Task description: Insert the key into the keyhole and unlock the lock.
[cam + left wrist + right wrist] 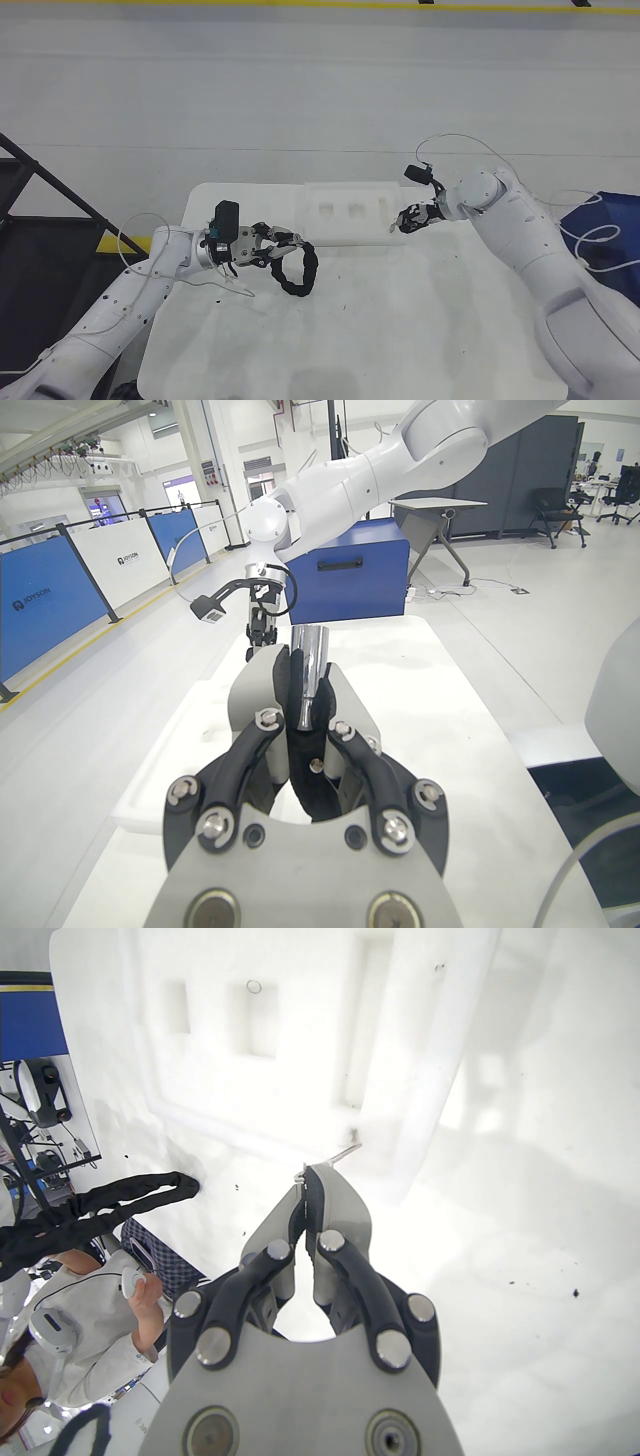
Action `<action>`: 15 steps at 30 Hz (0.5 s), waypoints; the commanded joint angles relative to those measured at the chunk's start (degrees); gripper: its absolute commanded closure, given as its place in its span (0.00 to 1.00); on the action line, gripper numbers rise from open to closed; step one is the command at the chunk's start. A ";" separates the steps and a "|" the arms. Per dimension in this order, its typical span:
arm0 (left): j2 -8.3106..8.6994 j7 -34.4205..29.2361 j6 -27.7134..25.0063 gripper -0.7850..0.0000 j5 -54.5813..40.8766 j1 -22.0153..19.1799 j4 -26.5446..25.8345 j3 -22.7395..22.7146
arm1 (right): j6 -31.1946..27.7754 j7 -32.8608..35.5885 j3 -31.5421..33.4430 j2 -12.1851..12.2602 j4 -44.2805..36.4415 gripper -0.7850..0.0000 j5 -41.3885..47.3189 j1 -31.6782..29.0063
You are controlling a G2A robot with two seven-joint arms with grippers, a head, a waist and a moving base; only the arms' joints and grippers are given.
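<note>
Two clenched pincers. Got the lock [311, 650] gripped in the left pincer [302, 670], held over the worktop [400, 320] with its chrome barrel aimed across, probably to present it to the key [345, 1154]. Got that key pinched in the right pincer [306, 1178], wrist angled down beside the foam tray [350, 215], well apart from the lock.

The lock [295, 272] is a plain black loop with a shiny chrome barrel [309, 670], and the key [345, 1154] by the foam tray [345, 235] is bare silver. Tray's plain white, same as the table [400, 320] under it, which has a few dark specks. The left gripper [300, 665] and right gripper [306, 1183] both have pale grey fingers, black pads and black links.
</note>
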 commanded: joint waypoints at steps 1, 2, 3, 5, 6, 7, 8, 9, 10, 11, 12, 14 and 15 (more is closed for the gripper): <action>0.00 0.00 0.00 1.00 0.00 0.00 0.00 0.00 | -0.51 -0.14 -0.04 -0.44 0.95 1.00 0.09 0.28; 0.00 0.00 0.00 1.00 0.00 0.00 0.00 0.00 | -0.87 -0.25 -0.01 -0.64 1.28 1.00 0.21 0.44; 0.00 0.00 0.00 1.00 0.00 0.00 0.00 0.00 | -1.17 -0.26 -0.02 -0.83 1.50 1.00 0.14 0.72; 0.00 0.00 0.00 1.00 0.00 0.00 0.00 0.00 | -1.52 -0.17 -0.09 -1.17 1.88 1.00 -0.12 1.18; 0.00 0.00 0.00 1.00 0.00 0.00 0.00 0.00 | -1.65 -0.21 -0.10 -1.33 2.13 1.00 -0.21 1.33; 0.00 0.00 0.00 1.00 0.00 0.00 0.00 0.00 | -1.73 -0.15 -0.14 -1.49 2.36 1.00 -0.32 1.45; 0.00 0.00 0.00 1.00 0.00 0.00 0.00 0.00 | -1.85 0.05 -0.13 -1.64 2.62 1.00 -0.28 1.56; 0.00 0.00 0.00 1.00 0.00 0.00 0.00 0.00 | -1.96 0.07 -0.13 -1.78 2.91 1.00 -0.36 1.69; 0.00 0.00 0.00 1.00 0.00 0.00 0.00 0.00 | -2.03 0.03 -0.16 -1.92 3.22 1.00 -0.52 1.80; 0.00 0.00 0.00 1.00 0.00 0.00 0.00 0.00 | -1.86 0.04 -0.17 -2.06 3.68 1.00 -0.60 1.88; 0.00 0.00 0.00 1.00 0.00 0.00 0.00 0.00 | -1.74 0.02 -0.16 -2.20 4.15 1.00 -0.65 1.92; 0.00 0.00 0.00 1.00 0.00 0.00 0.00 0.00 | -1.74 -0.04 -0.11 -2.47 5.06 1.00 -0.61 1.93; 0.00 0.00 0.00 1.00 0.00 0.00 0.00 0.00 | -1.92 -0.03 -0.05 -2.60 5.41 1.00 -0.52 1.96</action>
